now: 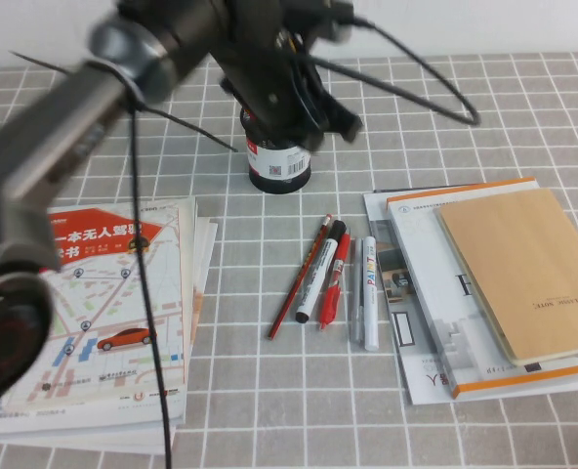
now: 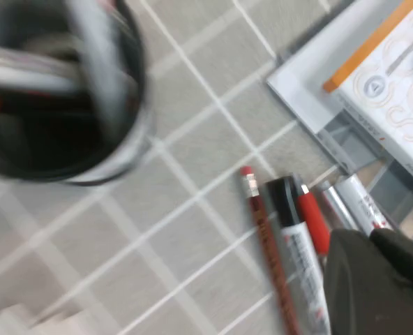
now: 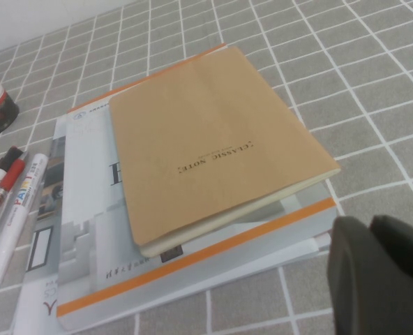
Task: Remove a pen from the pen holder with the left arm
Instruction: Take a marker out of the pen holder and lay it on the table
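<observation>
Left gripper (image 1: 299, 112): clenched, far centre above black cylindrical pen holder (image 1: 277, 161); grasp unconfirmed. Advice: lift vertically, avoid tipping holder. Right gripper (image 3: 371, 237): clenched, parked near right.

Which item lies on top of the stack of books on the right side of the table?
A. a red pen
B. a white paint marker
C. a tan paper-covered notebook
C: the tan paper-covered notebook lies atop the white and orange book stack; the left gripper hangs over the black cylindrical pen holder, the right gripper sits low near that stack's corner.
</observation>
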Robot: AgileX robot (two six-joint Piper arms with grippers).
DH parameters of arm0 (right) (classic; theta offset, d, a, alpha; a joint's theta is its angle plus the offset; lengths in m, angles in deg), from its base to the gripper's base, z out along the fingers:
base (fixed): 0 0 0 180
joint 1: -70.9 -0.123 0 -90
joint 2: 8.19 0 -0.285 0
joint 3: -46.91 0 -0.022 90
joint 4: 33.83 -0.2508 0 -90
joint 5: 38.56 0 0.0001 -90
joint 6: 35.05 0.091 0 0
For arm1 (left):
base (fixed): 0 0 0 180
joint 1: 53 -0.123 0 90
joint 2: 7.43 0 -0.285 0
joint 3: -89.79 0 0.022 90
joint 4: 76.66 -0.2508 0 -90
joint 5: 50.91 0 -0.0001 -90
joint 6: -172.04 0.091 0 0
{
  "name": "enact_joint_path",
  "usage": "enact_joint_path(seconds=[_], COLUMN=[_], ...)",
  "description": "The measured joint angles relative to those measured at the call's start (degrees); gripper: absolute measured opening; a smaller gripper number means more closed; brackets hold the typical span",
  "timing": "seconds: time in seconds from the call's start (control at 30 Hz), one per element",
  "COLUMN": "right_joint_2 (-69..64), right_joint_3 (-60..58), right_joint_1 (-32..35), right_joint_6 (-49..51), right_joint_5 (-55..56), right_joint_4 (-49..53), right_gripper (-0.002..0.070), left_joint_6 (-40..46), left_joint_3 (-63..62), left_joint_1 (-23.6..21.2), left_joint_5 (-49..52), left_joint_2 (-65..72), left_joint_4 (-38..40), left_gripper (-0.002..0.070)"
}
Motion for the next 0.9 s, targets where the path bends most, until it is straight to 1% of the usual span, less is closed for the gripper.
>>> enact_joint_path(seconds=[0.1, 0.17, 0.27, 0.37, 0.5, 0.67, 0.77, 0.9], right_joint_2=[0.0, 0.0, 0.0, 0.0, 0.0, 0.0, 0.0, 0.0], right_joint_3=[0.0, 0.0, 0.0, 0.0, 0.0, 0.0, 0.0, 0.0], right_joint_1=[0.0, 0.0, 0.0, 0.0, 0.0, 0.0, 0.0, 0.0], right_joint_6=[0.0, 0.0, 0.0, 0.0, 0.0, 0.0, 0.0, 0.0], right_joint_5=[0.0, 0.0, 0.0, 0.0, 0.0, 0.0, 0.0, 0.0], right_joint_4=[0.0, 0.0, 0.0, 0.0, 0.0, 0.0, 0.0, 0.0], right_gripper=[-0.0013, -0.0013, -0.0013, -0.0013, -0.0013, -0.0013, -0.0013, -0.0013], left_joint_6=[0.13, 0.13, 0.02, -1.39, -5.63, -10.9, -15.61, -22.77], left_joint_3=[0.0, 0.0, 1.24, 5.25, 15.8, 30.78, 37.94, 48.14], left_joint_1=[0.9, 1.88, 4.93, 8.72, 15.0, 21.21, 22.7, 22.84], left_joint_5=[1.17, 1.17, 0.04, -1.81, -4.5, -8.98, -9.42, -9.17], left_joint_2=[-5.67, -8.75, -14.03, -19.36, -28.33, -40.73, -47.08, -58.05], left_joint_4=[-3.6, -4.48, -6.21, -10.35, -16.75, -20.44, -22.74, -23.75], left_gripper=[0.0, 0.0, 0.0, 0.0, 0.0, 0.0, 0.0, 0.0])
